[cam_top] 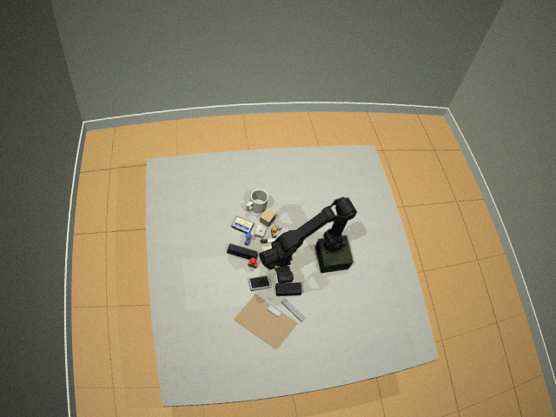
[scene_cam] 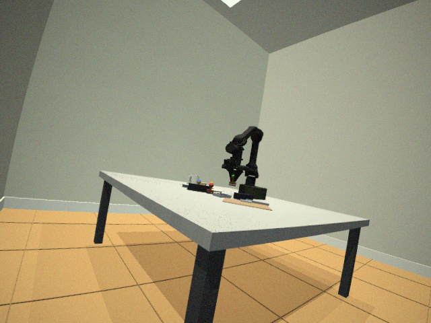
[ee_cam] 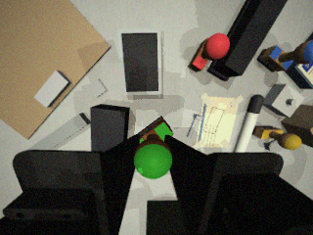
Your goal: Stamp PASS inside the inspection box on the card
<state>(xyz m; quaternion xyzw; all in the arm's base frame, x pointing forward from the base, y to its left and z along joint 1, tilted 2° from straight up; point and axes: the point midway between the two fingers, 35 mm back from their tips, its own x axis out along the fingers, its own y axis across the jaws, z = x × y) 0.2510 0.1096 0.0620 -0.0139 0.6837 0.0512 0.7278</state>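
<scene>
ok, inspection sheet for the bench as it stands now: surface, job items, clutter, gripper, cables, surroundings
Surface: grey table top, items bunched near the arm base.
Job's things: green-knobbed stamp held off the table; ink pad lies beyond it; card lies to the right of the stamp in the wrist view, no print discernible.
Clutter: red-knobbed stamp, blue-knobbed stamp, yellow-knobbed stamp, white marker, mug, clipboard, black blocks.
Gripper: gripper shut on the green-knobbed stamp.
Cables: nothing seen.
Surroundings: orange tiled floor, grey walls.
</scene>
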